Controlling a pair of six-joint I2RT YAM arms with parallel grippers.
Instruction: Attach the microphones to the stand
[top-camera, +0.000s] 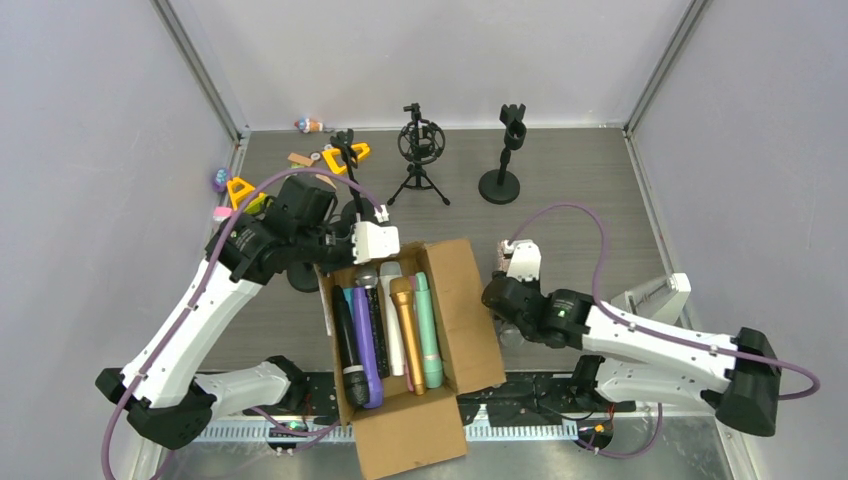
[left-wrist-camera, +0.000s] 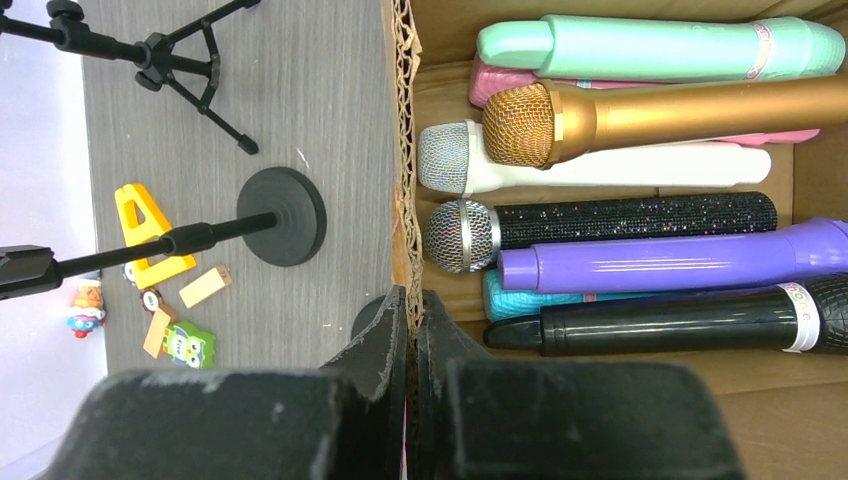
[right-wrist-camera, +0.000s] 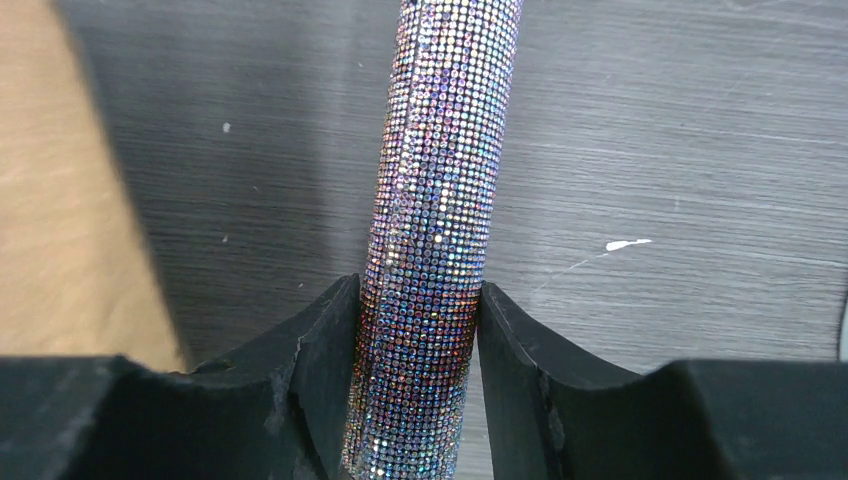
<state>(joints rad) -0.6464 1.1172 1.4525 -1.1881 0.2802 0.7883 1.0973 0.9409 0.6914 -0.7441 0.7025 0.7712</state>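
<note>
The right gripper (right-wrist-camera: 420, 287) is closed narrowly on the silver-glitter microphone (right-wrist-camera: 445, 150); its two fingers press the sparkling barrel from either side, and the barrel runs straight out ahead of the fingertips over the dark counter (right-wrist-camera: 680, 150), its head out of view. The tan side of the cardboard box (left-wrist-camera: 404, 120) lies just to this gripper's left. Well ahead of it, at the far side of the counter, stand the round-base stand (top-camera: 499, 185) and, further to its left, the tripod stand (top-camera: 418, 160). The left gripper (left-wrist-camera: 412, 300) is pinched shut on the corrugated top edge of the box wall, which sits between its fingertips. Inside the box, just to the right of and ahead of those fingers, the other microphones lie side by side: nearest the black microphone (left-wrist-camera: 680, 318), then the cyan microphone (left-wrist-camera: 520, 298), the purple microphone (left-wrist-camera: 670, 262), a black-glitter microphone (left-wrist-camera: 620, 220), the white microphone (left-wrist-camera: 620, 168), the gold microphone (left-wrist-camera: 650, 115), the pink microphone (left-wrist-camera: 500, 85) and the mint green microphone (left-wrist-camera: 660, 48). To the left gripper's left, outside the box, another stand (left-wrist-camera: 282, 215) rests on its disc base
</note>
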